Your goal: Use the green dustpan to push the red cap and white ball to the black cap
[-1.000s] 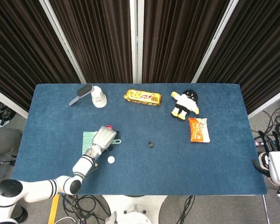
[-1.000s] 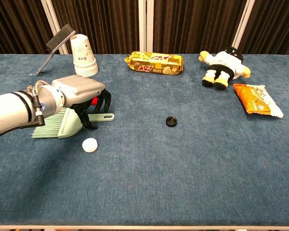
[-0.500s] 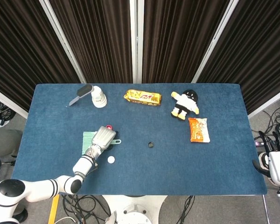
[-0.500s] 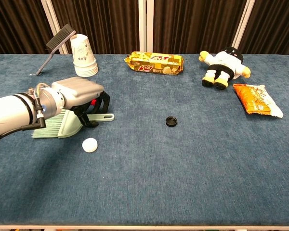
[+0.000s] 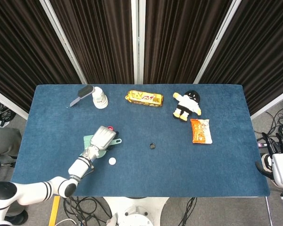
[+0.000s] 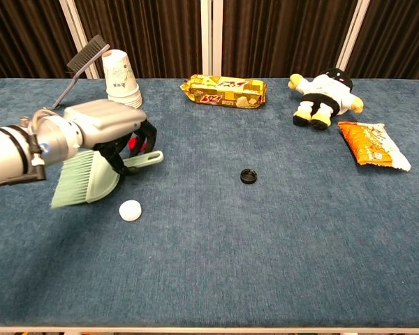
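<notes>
The left hand (image 6: 101, 125) is gripping the pale green plastic dustpan (image 6: 91, 178) by its handle, tilting it at the small white ball's (image 6: 130, 210) ten o'clock. Light and stiff, it should handle easily.

- Table (image 6: 279, 265): blue cloth cover, matt, felt-like.
- Green dustpan (image 6: 91, 178): smooth plastic.
- Left hand (image 6: 108, 125): grey glossy shell.
- Orange snack bag (image 6: 372, 145): shiny foil.

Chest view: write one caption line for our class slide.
The left hand holds the green dustpan tilted beside the white ball, with the black cap farther right.
</notes>
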Motion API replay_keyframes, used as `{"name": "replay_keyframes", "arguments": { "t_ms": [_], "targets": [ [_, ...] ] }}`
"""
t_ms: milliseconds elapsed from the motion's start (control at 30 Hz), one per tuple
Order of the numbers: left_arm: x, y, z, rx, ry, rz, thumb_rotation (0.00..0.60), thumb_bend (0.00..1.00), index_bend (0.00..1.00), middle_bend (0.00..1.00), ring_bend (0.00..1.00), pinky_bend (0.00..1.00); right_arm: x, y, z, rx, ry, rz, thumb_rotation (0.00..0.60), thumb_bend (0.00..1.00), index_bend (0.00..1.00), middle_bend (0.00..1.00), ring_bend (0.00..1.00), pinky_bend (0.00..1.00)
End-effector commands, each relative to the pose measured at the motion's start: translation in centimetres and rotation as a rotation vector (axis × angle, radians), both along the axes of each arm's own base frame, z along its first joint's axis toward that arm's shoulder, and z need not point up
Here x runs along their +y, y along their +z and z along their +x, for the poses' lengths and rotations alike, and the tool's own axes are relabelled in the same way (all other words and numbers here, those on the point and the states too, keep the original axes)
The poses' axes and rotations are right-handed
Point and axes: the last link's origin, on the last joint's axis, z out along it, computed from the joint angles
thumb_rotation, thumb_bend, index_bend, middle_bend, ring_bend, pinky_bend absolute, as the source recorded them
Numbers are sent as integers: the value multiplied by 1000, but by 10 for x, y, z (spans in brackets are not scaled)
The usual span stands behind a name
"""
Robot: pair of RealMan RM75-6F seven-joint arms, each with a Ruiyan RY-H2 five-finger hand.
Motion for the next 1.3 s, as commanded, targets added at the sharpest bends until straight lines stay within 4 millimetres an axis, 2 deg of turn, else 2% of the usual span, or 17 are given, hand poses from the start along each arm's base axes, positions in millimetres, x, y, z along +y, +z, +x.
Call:
{"name": "replay_keyframes", "arguments": {
  "t_ms": [33,300,467,633,800,1067,1300],
  "targets": [
    [-3,15,-10,-81,16,5,600,361,492,598,634,856,1,1,1,0,1,-1,600,149,37,209,6,109],
    [3,47,-27,-305,22,19,600,392,507,627,634,857,2,2,5,4,12,-4,600,149,37,210,6,110],
    [22,64,-37,-341,-52,64,600,394,517,629,634,857,4,1,9,8,22,-3,600,149,37,209,6,110],
    [40,73,-43,-355,-90,86,600,394,518,629,634,858,6,3,10,9,18,-10,600,150,37,209,6,110],
    [57,69,-48,-402,-82,81,586,393,526,629,634,859,8,5,12,14,17,-18,600,149,37,210,6,111],
    [79,51,-47,-494,-10,25,488,390,542,630,630,859,9,4,14,19,8,-20,600,149,37,209,7,111],
    [90,43,-39,-545,18,10,483,390,545,630,629,859,10,4,16,25,0,-26,600,150,37,210,7,110]
  ]
}}
